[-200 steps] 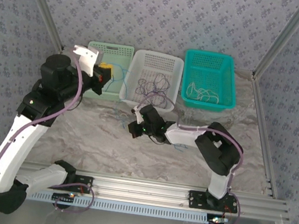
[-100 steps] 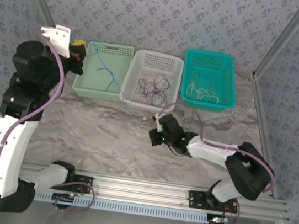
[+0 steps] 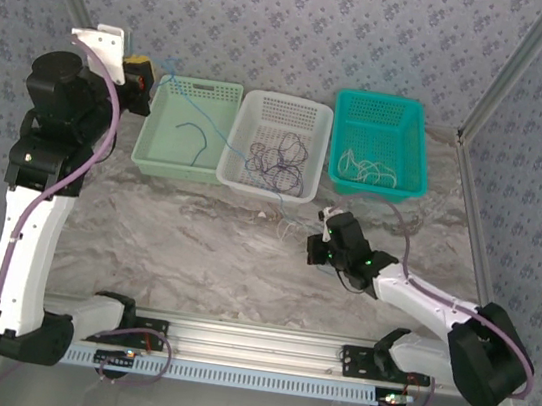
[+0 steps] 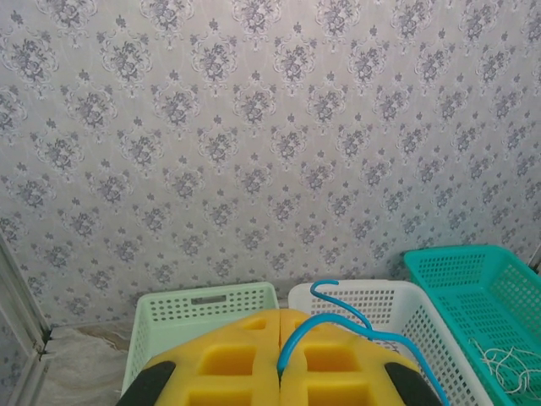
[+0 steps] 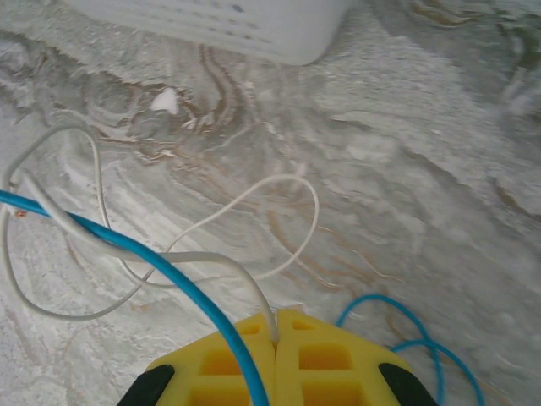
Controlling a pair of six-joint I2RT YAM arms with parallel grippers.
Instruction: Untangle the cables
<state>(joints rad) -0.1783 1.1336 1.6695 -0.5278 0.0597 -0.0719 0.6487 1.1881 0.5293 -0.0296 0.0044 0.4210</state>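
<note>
Blue cable strung from left gripper across green basket and corner of white basket, down to table by right gripper. Left fingers pressed together on blue cable, held high at back left. Right fingers pinched on white cable, low over table; blue cable passes beside them. Purple cables lie in white basket. Since a second ago: left gripper risen, moved left off green basket; right gripper moved right and nearer bases; blue cable drawn out longer.
</note>
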